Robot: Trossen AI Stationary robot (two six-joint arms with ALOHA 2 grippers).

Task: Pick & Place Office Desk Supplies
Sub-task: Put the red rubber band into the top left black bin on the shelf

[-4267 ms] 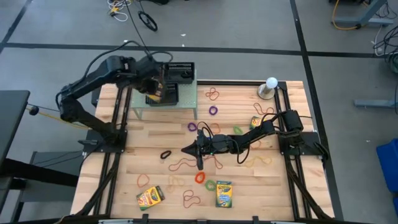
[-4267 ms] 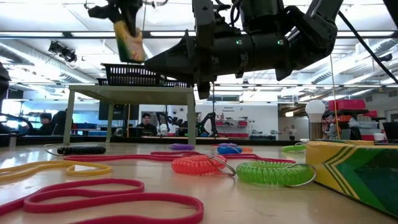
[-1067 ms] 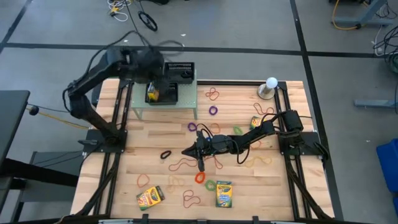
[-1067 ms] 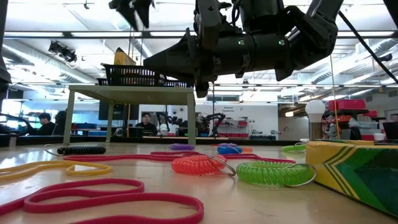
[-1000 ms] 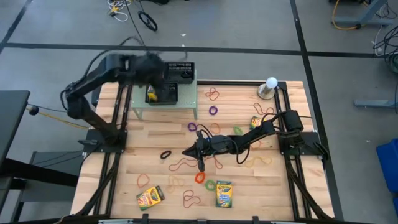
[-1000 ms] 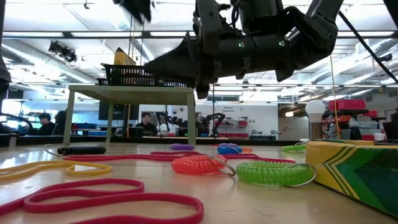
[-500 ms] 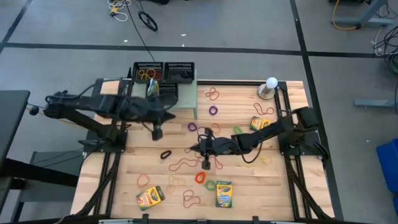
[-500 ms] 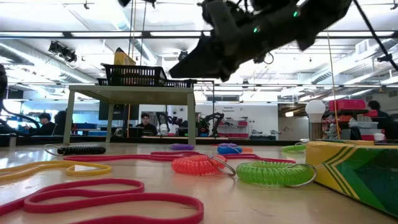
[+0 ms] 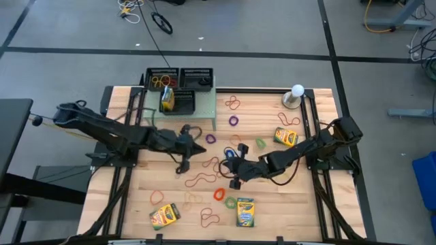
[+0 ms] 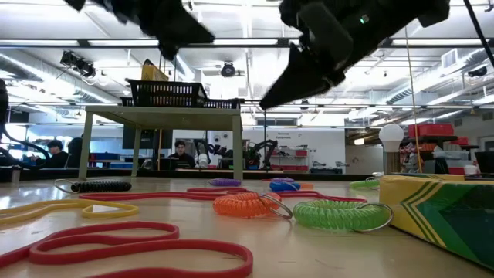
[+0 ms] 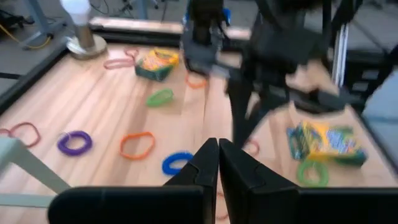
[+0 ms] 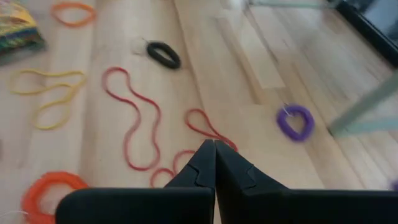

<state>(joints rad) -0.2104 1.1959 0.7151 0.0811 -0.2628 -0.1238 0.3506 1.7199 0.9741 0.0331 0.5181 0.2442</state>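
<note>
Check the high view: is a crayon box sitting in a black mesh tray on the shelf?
Yes, a crayon box stands inside the black mesh tray on the pale green shelf.

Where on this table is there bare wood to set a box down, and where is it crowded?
Free: the front right corner, right of the crayon box, and the patch left of the black coil. Crowded: the middle, where bands lie under both shut claws.

We see bright, even overhead light; ceiling strips glare in the low view, both wrist views are blurred, shadows soft.
</note>
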